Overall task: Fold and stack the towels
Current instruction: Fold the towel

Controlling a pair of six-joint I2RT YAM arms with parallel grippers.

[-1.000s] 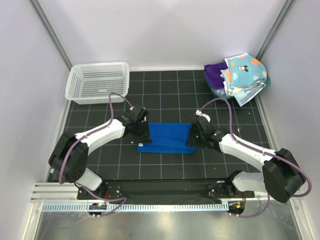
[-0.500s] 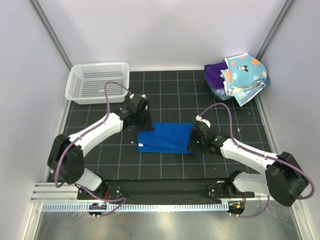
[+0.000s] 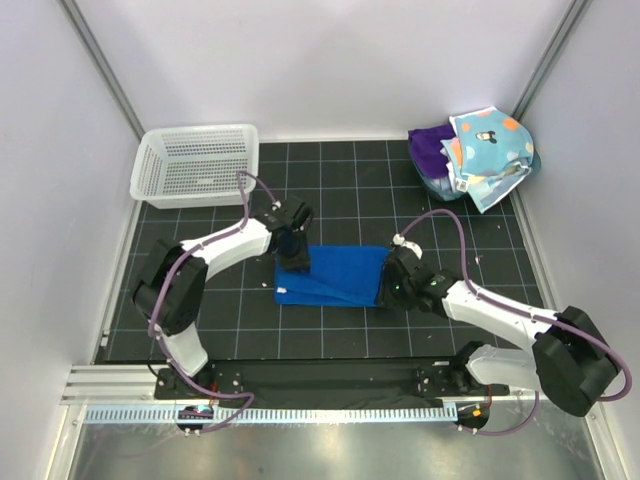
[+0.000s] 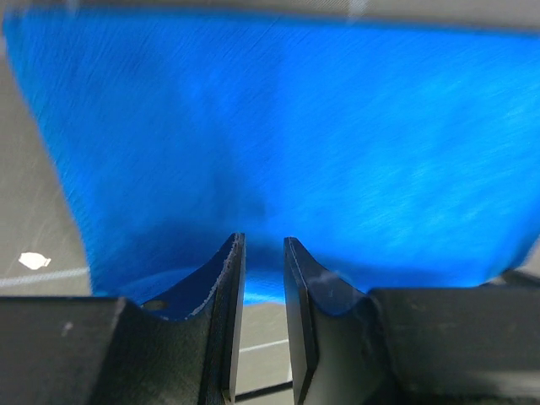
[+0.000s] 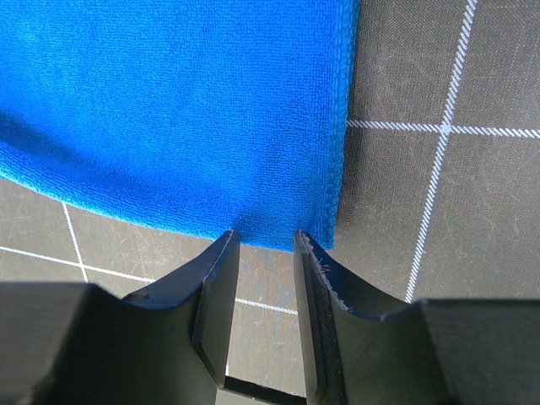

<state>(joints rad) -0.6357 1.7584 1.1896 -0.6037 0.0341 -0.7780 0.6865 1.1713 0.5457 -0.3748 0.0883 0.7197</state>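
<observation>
The left claw (image 3: 294,256), its jaws nearly together over cloth, sits at the left end of the royal blue towel (image 3: 335,274) lying lengthwise across the table (image 3: 340,190), while the right claw (image 3: 391,284), slightly parted, hangs just over the right corner.

I read the blue towel (image 5: 169,110) as soft terry cloth with a fine matt nap and a stitched hem. The mat (image 5: 405,194) beneath it is dark, matt and finely textured, ruled with thin white lines. My right gripper (image 5: 262,245) has smooth black plastic fingers (image 5: 215,287) with a slight sheen. The basket (image 3: 195,165) is white plastic mesh.
</observation>
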